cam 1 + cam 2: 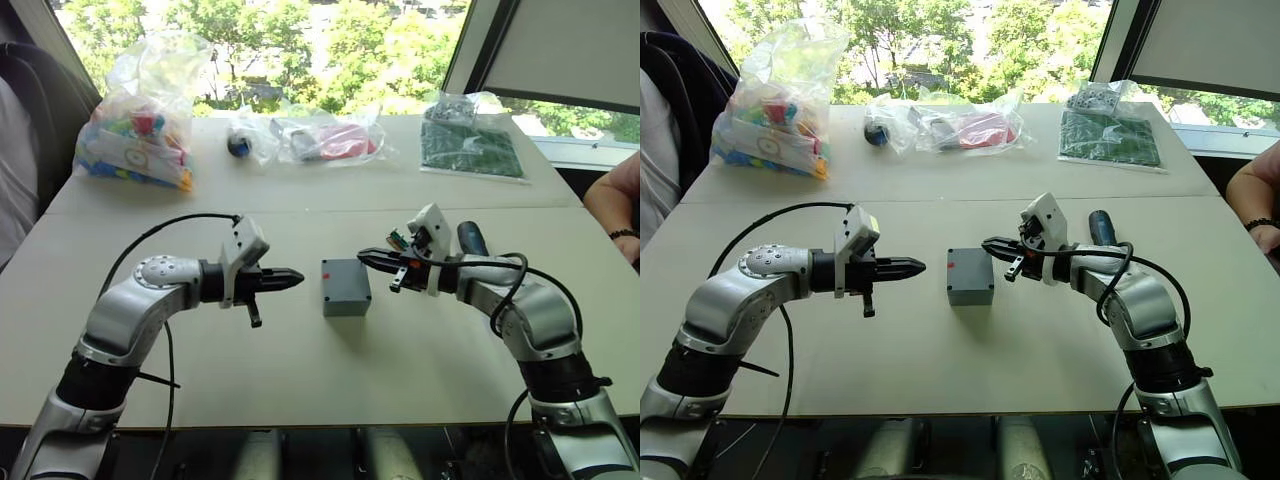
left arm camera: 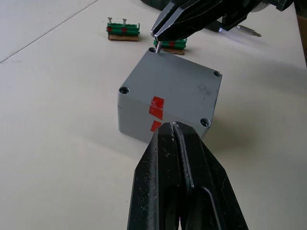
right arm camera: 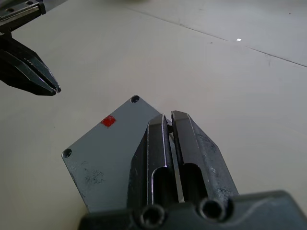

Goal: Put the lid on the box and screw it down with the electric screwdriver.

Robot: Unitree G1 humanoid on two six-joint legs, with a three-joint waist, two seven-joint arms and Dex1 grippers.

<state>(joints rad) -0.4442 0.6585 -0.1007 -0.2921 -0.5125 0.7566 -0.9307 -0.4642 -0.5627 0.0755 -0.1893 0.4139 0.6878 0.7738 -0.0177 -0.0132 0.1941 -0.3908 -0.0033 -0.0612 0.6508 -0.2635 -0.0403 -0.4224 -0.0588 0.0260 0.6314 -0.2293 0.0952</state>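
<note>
Left fingers (image 2: 173, 125) together beside lid (image 2: 177, 79), right fingers (image 2: 154, 32) pinching screw (image 2: 157, 46) at its corner.

The box (image 1: 346, 287) is sitting on the table (image 1: 300, 370) midway between my two grippers, with the lid (image 2: 177, 81) lying on top of it. My left gripper (image 1: 290, 278) is hovering to its left, apart from it. My right gripper (image 1: 366, 259) is reaching over the box's far right corner, holding what seems to be a screw (image 2: 157, 47) above a corner hole. The electric screwdriver (image 1: 472, 239) is lying behind my right arm. Bags (image 1: 140, 115) are resting along the table's far edge.
</note>
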